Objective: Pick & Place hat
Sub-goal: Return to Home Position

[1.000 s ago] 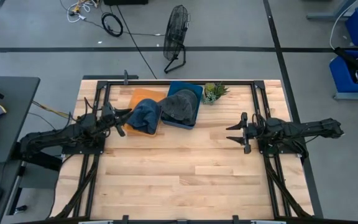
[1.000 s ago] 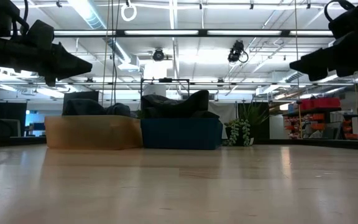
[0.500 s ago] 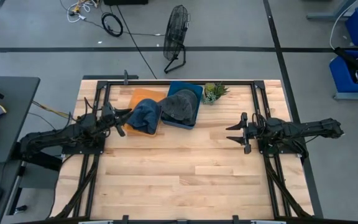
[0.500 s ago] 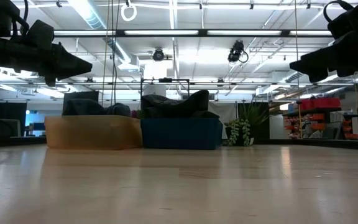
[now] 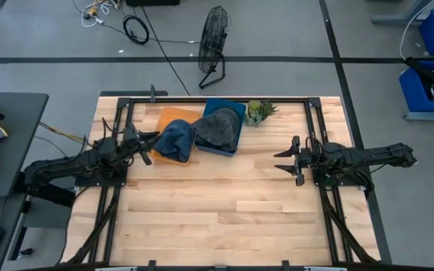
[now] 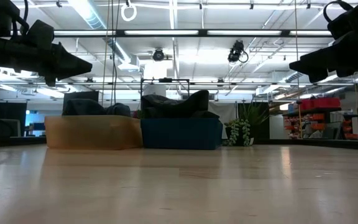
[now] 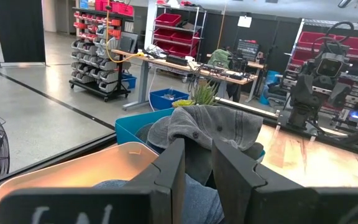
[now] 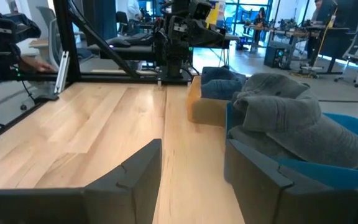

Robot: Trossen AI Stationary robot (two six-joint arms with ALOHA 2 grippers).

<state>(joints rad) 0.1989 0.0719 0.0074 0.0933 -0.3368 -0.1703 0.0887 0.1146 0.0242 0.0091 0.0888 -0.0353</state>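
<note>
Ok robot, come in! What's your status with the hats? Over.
Left gripper mostly shut, empty, beside the orange bin. Right gripper open, empty, over the table. Blue cap in orange bin, dark cap in blue bin. Nothing in the way.

The table (image 5: 224, 214) is built of pale wood planks, smooth, with a soft sheen. At twelve o'clock, the orange bin (image 5: 173, 114) and blue bin (image 5: 232, 108) are seen as smooth matt plastic. Soft cloth is shown by the blue cap (image 5: 173, 139) and the faded grey cap (image 5: 217, 128). The frame (image 5: 217, 100) is matt black metal.
</note>
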